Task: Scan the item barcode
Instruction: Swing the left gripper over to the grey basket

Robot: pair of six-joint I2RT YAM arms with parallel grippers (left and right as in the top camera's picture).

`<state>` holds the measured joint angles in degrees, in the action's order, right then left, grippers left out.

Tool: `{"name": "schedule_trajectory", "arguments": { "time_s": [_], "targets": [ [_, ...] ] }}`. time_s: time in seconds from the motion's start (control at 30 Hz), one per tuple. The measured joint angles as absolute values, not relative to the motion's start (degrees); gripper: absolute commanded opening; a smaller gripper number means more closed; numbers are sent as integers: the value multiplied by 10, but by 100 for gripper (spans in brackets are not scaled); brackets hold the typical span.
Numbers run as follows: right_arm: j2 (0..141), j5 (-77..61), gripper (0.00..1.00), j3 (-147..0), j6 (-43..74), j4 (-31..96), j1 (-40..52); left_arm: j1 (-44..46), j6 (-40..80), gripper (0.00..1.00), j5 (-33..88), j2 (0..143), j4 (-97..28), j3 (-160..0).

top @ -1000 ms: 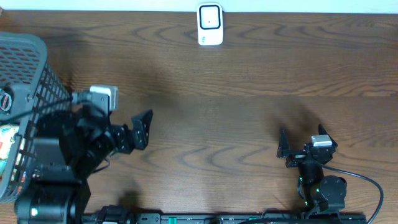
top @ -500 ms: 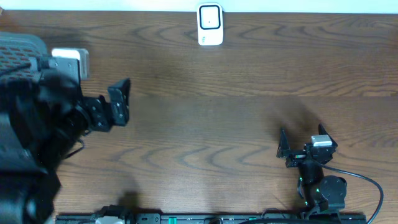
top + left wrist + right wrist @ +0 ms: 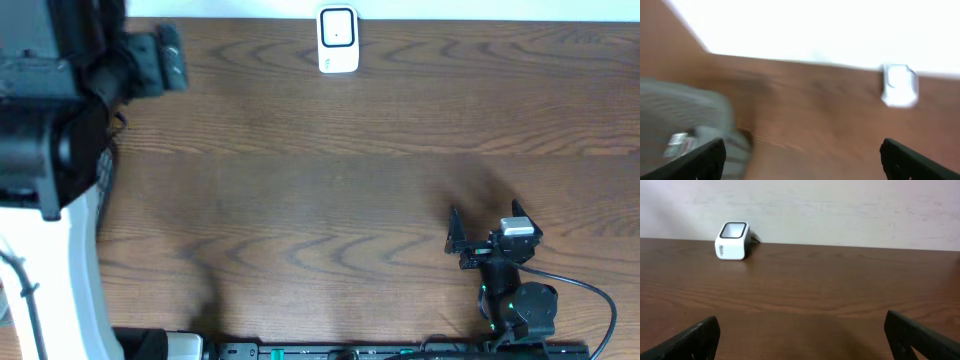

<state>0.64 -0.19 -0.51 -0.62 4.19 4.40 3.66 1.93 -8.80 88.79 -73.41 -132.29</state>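
Note:
The white barcode scanner (image 3: 338, 40) stands at the back edge of the table; it also shows in the left wrist view (image 3: 899, 86) and the right wrist view (image 3: 732, 241). My left gripper (image 3: 162, 57) is raised high near the back left, open and empty (image 3: 802, 161), to the right of a grey mesh basket (image 3: 685, 125). A pale blurred thing (image 3: 679, 142) lies in that basket; I cannot tell whether it is the item. My right gripper (image 3: 484, 228) rests open near the front right, empty (image 3: 802, 339), facing the scanner.
The left arm (image 3: 50, 130) covers most of the basket from overhead; a strip of mesh (image 3: 104, 170) shows beside it. Brown wooden table (image 3: 330, 180) spreads between the arms. A white wall (image 3: 840, 205) rises behind the scanner.
My left arm has lifted and swung from the middle left toward the back left corner, to the right of the basket. The right arm has not moved. Both grippers stayed open.

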Motion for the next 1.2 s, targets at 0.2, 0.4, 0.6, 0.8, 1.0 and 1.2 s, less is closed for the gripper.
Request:
{"name": "schedule_trajectory", "arguments": {
  "time_s": [0.2, 0.4, 0.6, 0.8, 1.0, 1.2],
  "targets": [
    [6, -2, 99, -5, -6, 42, 44, -28, 100, 98, -257, 864, -752, -1332],
    [6, -2, 99, -5, -6, 42, 44, -139, 182, 98, -375, 865, -768, -1332],
    [6, -2, 99, -5, -6, 42, 44, -226, 213, 97, -401, 865, -794, -1331],
    [6, -2, 99, -5, -6, 42, 44, -246, 243, 97, -328, 865, -794, -1330],
    [6, -2, 99, -5, -6, 42, 44, -246, 253, 98, -285, 865, -792, -1330],
    [6, -2, 99, -5, -6, 42, 44, -253, 242, 97, -281, 871, -790, -1330]
  ]
}}
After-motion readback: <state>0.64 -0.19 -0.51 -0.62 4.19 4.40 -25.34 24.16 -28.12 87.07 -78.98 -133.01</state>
